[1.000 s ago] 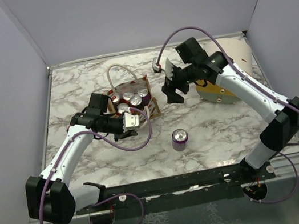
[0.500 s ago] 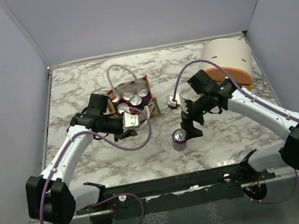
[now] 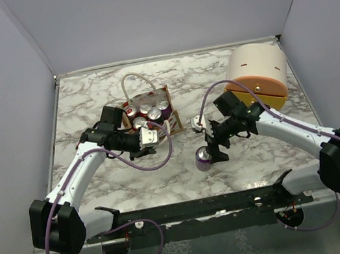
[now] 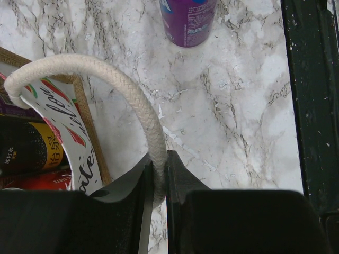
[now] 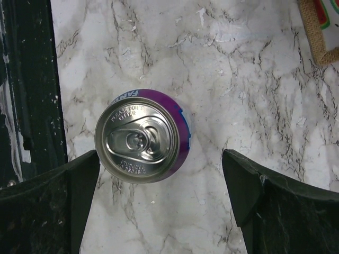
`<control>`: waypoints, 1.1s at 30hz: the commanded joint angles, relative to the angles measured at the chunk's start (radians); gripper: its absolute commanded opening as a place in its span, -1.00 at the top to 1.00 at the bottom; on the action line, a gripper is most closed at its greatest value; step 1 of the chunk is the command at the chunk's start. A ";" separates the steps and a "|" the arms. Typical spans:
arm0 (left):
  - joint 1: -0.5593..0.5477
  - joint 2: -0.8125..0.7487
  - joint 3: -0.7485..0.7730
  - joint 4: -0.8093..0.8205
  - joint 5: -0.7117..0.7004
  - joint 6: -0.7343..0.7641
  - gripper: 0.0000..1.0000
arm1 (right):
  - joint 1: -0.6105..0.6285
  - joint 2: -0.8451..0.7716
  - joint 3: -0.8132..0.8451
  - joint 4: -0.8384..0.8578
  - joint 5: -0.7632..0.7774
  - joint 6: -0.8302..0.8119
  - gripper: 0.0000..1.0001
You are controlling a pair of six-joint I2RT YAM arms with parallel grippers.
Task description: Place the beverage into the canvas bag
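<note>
Purple, upright and alone, one loose can (image 5: 143, 142) stands on the marble table (image 3: 86, 102) directly beneath the right gripper (image 5: 160, 159). Beyond the left gripper (image 4: 158, 177) sits the one canvas bag (image 4: 63, 127), with at least four can tops showing inside and two white rope handles (image 4: 114, 79). Beyond the right gripper rests one peach-and-yellow domed container (image 3: 258, 75).

The right gripper's jaws are spread as wide as they go, one finger on either side of the can, gripping nothing. The left gripper is pinched tight on the nearer rope handle, with the bag just beside its fingers.

A second ago the right gripper hung farther out, beside the bag and in front of the container, with its jaws narrower. It has since swung nearer, come down over the can and opened fully. The left arm, bag and can have not shifted.
</note>
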 commanded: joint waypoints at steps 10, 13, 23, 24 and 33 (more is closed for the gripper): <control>0.006 0.001 -0.014 -0.027 0.036 -0.012 0.70 | 0.054 0.068 -0.057 0.220 -0.071 0.007 -0.78; 0.007 0.002 -0.014 -0.028 0.036 -0.011 0.70 | 0.060 0.073 -0.052 0.221 -0.072 0.007 -0.70; 0.007 0.010 -0.018 -0.022 0.035 -0.006 0.70 | 0.060 0.052 -0.008 0.195 -0.086 0.012 0.00; 0.007 0.012 -0.017 -0.021 0.035 -0.005 0.70 | 0.061 0.051 0.006 0.189 -0.081 0.013 0.06; 0.007 0.001 -0.029 -0.024 0.031 0.006 0.70 | 0.054 0.040 0.223 0.122 0.033 0.014 0.38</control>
